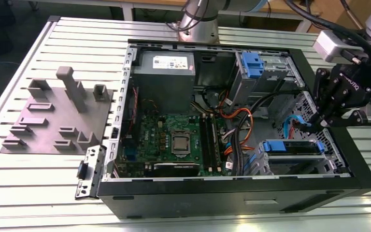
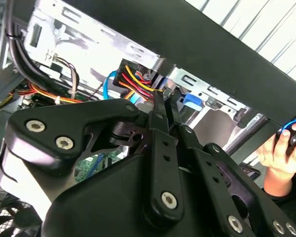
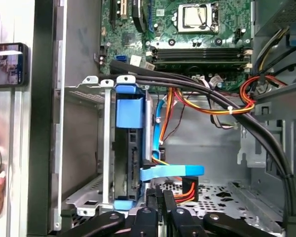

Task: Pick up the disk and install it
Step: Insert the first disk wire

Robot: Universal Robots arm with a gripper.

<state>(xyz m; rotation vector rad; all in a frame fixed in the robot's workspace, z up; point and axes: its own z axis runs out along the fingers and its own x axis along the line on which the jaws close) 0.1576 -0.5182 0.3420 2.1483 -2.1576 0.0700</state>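
The disk (image 1: pixel 291 146) sits in the silver drive cage (image 1: pixel 295 164) at the front right corner of the open computer case, its blue carrier rail facing up. In the first wrist view the disk (image 3: pixel 130 153) stands edge-on in the cage, with its blue carrier (image 3: pixel 129 111) along the edge. My gripper (image 1: pixel 320 123) hangs inside the case just above and behind that cage. Its two thin black fingers are nearly closed, with a cable plug between them in both wrist views (image 3: pixel 161 196) (image 2: pixel 165 101). A blue flat cable plug (image 3: pixel 172 171) lies between the fingers, beside the disk.
Black, orange and yellow cable bundles (image 3: pixel 212 98) cross the case beside the cage. The motherboard (image 1: pixel 176 140), a grey power supply (image 1: pixel 166 63) and an upper cage with a blue latch (image 1: pixel 252 65) fill the case. A grey fixture plate (image 1: pixel 50 121) lies on the table. A person's hand (image 2: pixel 281 153) is outside the case wall.
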